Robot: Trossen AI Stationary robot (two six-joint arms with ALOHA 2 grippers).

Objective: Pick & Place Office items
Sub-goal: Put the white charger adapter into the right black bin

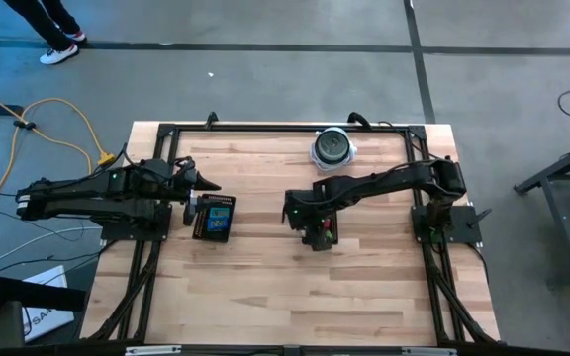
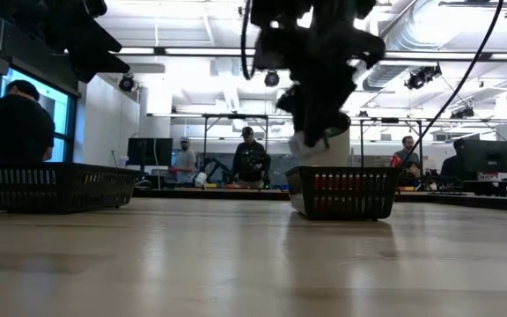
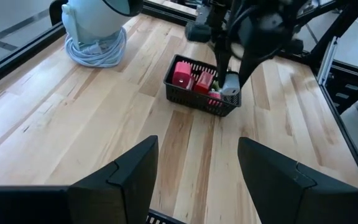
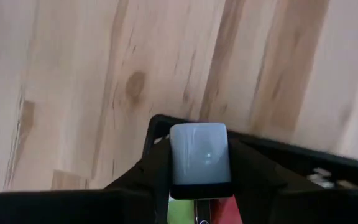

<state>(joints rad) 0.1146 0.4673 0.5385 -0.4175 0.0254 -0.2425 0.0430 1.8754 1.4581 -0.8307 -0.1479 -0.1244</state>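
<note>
The table has two black mesh trays on it. The right tray sits near the middle w/ red blocks in it. The left tray sits nearer the left edge, w/ small blue bits inside.

The right gripper hangs right over the right tray, jaws squeezed on a pale grey-white piece. The piece stands long-way up between them, pointing down at the tray, so the drop spot is straight below.

The left gripper waits by the left tray, jaws partly open, holding nothing, and is farther off.
</note>
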